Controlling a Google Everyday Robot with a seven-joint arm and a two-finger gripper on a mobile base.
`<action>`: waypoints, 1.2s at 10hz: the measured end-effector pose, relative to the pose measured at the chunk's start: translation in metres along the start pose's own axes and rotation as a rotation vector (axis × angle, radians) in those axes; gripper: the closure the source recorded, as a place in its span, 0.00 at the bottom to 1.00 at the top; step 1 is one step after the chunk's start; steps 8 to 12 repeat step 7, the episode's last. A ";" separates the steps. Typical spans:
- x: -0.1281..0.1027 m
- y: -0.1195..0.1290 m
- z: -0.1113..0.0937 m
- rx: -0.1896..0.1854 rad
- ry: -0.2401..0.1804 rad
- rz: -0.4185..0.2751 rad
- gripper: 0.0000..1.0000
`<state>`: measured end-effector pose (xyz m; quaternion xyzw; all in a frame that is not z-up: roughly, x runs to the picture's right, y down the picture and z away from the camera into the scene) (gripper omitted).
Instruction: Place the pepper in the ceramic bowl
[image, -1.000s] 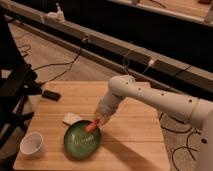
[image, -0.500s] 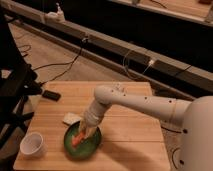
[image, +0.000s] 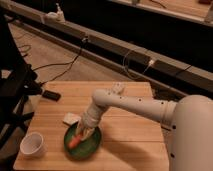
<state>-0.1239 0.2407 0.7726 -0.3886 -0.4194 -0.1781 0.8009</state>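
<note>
low over the ceramic bowl (image: 83, 143) on the tabletop (image: 130, 135), gripper (image: 83, 131) reaching in. pepper (image: 75, 142) inside, touching its tip. near a white cup (image: 33, 144).

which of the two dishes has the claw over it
The green ceramic bowl: the claw reaches into it, beside the pepper. The white cup stands apart at the left.

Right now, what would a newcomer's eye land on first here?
The white arm reaching from the right, its gripper down inside the ceramic bowl near the table's front edge. The pepper lies in the bowl at the gripper's tip. A white cup stands left of the bowl.
</note>
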 end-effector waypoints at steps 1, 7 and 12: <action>0.003 -0.001 -0.002 0.007 -0.006 0.004 0.21; 0.025 -0.007 -0.042 0.068 0.022 0.027 0.21; 0.025 -0.007 -0.042 0.068 0.022 0.027 0.21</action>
